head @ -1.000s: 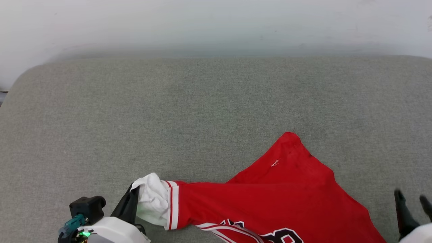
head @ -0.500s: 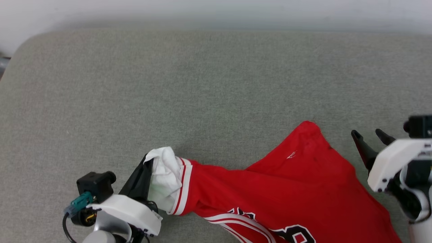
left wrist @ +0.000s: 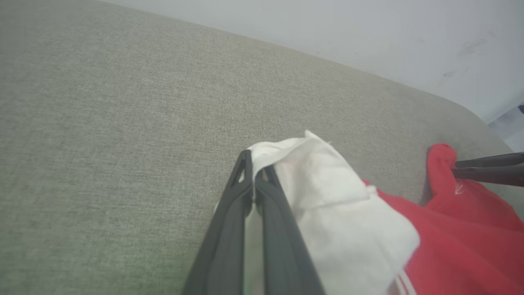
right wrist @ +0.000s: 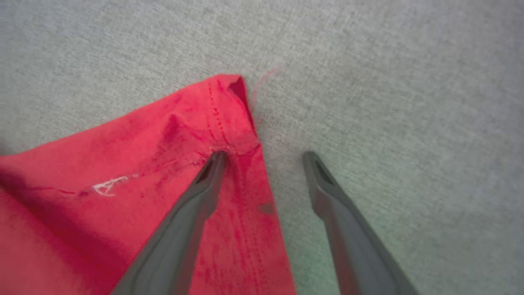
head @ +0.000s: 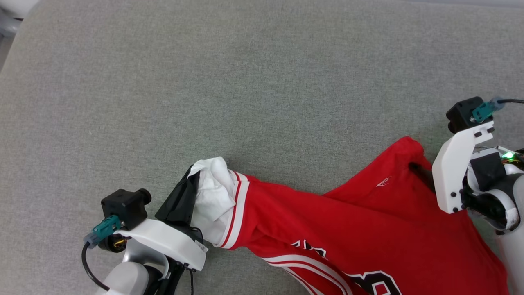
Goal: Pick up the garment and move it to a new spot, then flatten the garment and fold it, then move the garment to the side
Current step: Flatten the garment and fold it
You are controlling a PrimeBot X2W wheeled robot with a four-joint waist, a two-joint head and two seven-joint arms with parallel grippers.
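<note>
One garment (head: 327, 213), stretched across grey cushion (head: 245, 82) (one end bunched), pale wall (left wrist: 368, 32) beyond

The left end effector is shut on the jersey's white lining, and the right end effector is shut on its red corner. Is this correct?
Not fully. The right end effector is open, not shut: the right wrist view shows its fingers spread at the red corner of the jersey. The left end effector is shut on the white lining.

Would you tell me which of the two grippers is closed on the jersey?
The left gripper: shut on the jersey at its white lining; the right gripper stands open over a red corner.
</note>
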